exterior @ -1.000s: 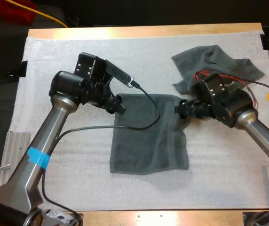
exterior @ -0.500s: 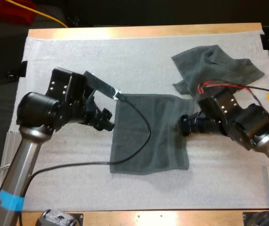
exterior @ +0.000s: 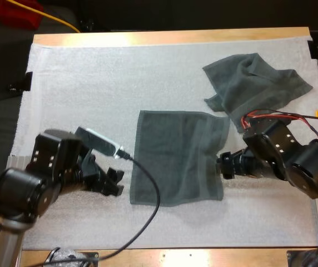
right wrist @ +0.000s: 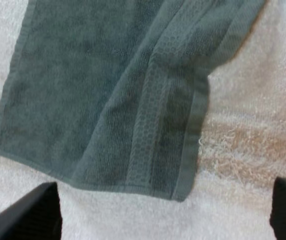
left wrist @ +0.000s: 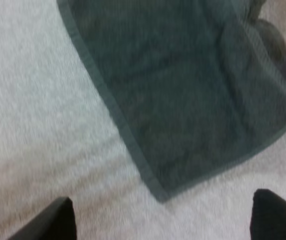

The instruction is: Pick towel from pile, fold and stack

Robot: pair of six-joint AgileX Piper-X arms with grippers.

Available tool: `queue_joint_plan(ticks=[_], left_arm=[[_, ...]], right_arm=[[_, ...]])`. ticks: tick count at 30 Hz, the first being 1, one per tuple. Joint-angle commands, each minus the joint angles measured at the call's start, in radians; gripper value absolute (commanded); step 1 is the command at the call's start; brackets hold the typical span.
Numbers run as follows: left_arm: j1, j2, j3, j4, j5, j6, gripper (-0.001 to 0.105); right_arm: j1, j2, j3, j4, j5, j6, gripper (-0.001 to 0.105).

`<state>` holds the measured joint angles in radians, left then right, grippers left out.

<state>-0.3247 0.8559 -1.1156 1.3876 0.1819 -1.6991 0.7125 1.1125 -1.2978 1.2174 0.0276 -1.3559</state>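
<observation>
Lining up my left end effector [exterior: 114,186] and right end effector [exterior: 224,167], both spread, by the flat towel's [exterior: 175,156] near corners; I'd pinch both hems together, lift evenly.

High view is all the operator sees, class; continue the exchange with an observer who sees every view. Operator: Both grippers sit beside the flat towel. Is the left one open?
Observer: Yes, the left gripper is open, fingers apart over the mat, just short of the flat towel corner.
Operator: And the right?
Observer: The right gripper is open too, clear of the towel's edge.
Operator: Any detail there?
Observer: A woven band runs along that side.
</observation>
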Motion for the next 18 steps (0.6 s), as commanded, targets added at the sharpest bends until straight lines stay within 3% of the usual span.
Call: queue_joint_plan(ticks=[1,3,10,15,17,18], left_arm=[[-0.006,-0.025,0.02,0.006,0.018,-0.022,0.069],[-0.006,-0.087,0.078,0.006,0.025,-0.041,0.069],[-0.006,-0.158,0.16,0.006,0.048,-0.079,0.069],[-0.006,-0.159,0.19,0.006,0.054,-0.084,0.069],[-0.006,-0.159,0.205,0.006,0.054,-0.084,0.069],[-0.006,-0.159,0.215,0.006,0.058,-0.084,0.069]], right_arm=[[0.003,-0.019,-0.002,0.025,-0.002,0.01,0.081],[0.003,-0.042,-0.002,0.038,-0.002,0.031,0.081],[0.003,-0.095,0.027,0.044,-0.006,0.056,0.081],[0.001,-0.143,0.129,0.018,-0.006,0.058,0.081],[0.0,-0.165,0.195,-0.028,-0.028,0.088,0.081],[0.0,-0.175,0.284,-0.103,-0.074,0.136,0.081]])
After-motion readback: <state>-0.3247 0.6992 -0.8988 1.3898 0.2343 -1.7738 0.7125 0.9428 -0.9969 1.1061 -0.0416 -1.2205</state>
